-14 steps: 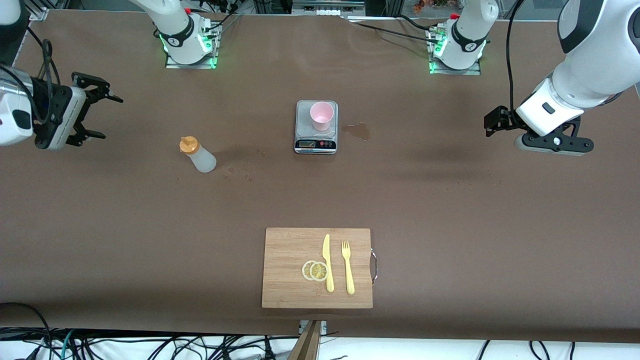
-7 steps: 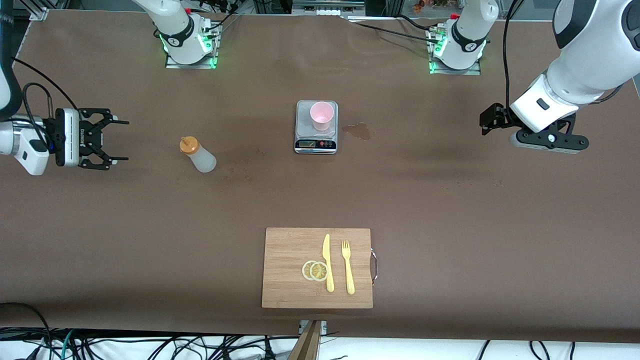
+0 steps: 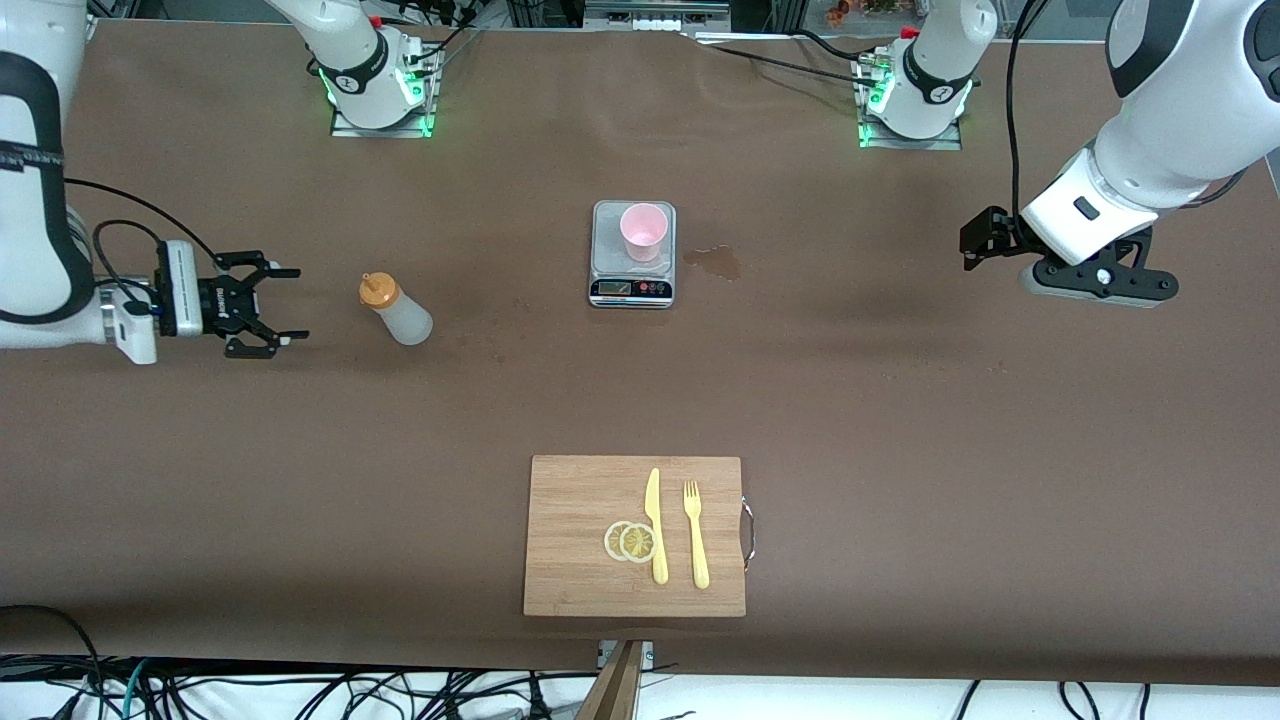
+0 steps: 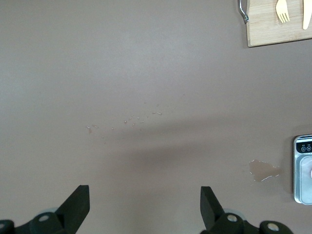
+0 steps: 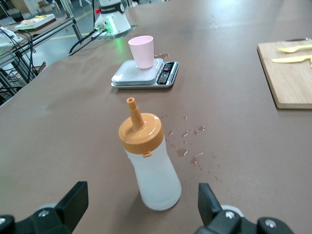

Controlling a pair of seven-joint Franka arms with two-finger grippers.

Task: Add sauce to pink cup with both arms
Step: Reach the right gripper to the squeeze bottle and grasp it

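right gripper (image 3: 283, 314) gaping wide, empty, facing sauce (image 3: 396, 309) standing upright just ahead, toward right arm's end; cup (image 3: 643, 231) sitting on scale (image 3: 632, 283) | left gripper (image 3: 975, 243) waiting, spread, empty

Grey scale (image 3: 632, 256) — cutting board (image 3: 580, 545) carrying knife (image 3: 655, 525), fork (image 3: 695, 533).

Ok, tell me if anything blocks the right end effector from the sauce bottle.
Nothing visible does. The right end effector is open and faces the sauce bottle, with only bare table between them in the front and right wrist views.
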